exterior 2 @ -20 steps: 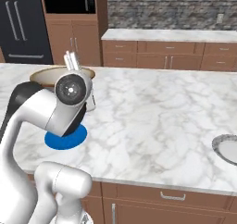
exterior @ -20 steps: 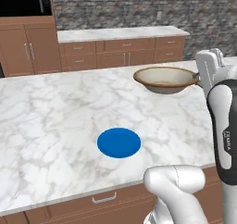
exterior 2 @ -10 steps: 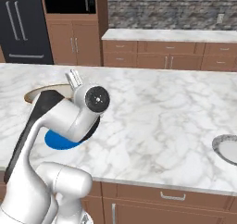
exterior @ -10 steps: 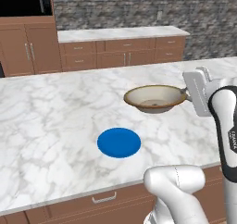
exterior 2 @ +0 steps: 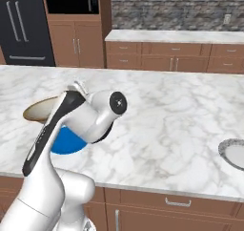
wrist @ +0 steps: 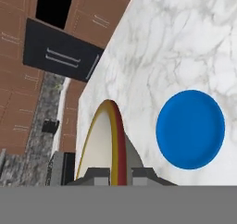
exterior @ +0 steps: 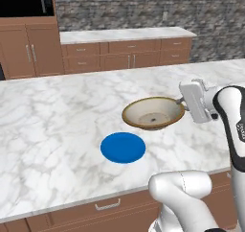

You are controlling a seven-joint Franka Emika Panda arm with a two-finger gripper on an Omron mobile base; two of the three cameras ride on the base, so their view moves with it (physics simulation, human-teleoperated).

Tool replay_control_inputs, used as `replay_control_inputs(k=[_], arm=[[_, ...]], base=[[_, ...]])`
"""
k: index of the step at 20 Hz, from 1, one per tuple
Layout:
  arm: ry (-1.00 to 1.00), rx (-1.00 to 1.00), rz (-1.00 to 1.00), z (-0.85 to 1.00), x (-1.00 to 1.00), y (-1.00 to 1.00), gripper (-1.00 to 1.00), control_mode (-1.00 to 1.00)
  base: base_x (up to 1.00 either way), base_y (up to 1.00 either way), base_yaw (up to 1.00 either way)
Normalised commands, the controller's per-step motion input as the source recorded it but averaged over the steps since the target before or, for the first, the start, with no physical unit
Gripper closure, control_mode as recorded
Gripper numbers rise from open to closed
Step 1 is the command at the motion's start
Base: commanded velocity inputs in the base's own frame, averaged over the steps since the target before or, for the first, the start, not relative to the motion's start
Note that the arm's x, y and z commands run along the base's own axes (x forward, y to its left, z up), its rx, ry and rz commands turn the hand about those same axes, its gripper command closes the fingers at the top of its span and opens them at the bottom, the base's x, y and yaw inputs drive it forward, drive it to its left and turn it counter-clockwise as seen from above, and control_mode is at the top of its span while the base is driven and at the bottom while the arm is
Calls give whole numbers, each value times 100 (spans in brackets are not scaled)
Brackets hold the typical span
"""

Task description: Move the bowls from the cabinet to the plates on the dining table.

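While my jaws (exterior: 181, 101) pinch the rim of the cream bowl (exterior: 153, 113), the bowl hangs tilted above the white marble worktop (exterior: 57, 111), its tan-brown edge caught between my fingers (wrist: 141, 173) at the side nearest my wrist. Wide bare marble lies to the left of the bowl and beyond it toward the far edge; the near edge runs above the brown drawers (exterior: 107, 206). A flat blue disc (exterior: 123, 147) lies on the marble just beside the bowl, toward the near edge, and in the hand view the disc (wrist: 190, 129) sits apart from the bowl's rim (wrist: 115, 144) with marble between them. A pale grey plate (exterior 2: 233, 153) rests well apart at the right, close to the near edge. From the right base camera my arm hides most of the bowl (exterior 2: 40, 109), leaving its left part in sight above the disc (exterior 2: 66, 141).

Compared with half a second ago, the bowl has come lower and nearer the disc, and a second ago it was higher and farther toward the right of the worktop. The disc and the plate have stayed put.
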Motion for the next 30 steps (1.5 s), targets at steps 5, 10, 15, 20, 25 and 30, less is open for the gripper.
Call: replay_control_inputs(k=[5,10,15,20,25,30], arm=[[0,-8,17,-20,41,21,100,-100],[0,-4,9,-25,6,41,100,-100],[0,-1,2,-30,1,49,100,-100],[0,-1,0,-37,1,19,100,-100],[0,0,0,-47,1,1,100,-100],[0,0,0,-38,32,0,100,-100]], base=[[0,0,0],[0,0,0],[0,0,0],[0,0,0],[0,0,0],[0,0,0]])
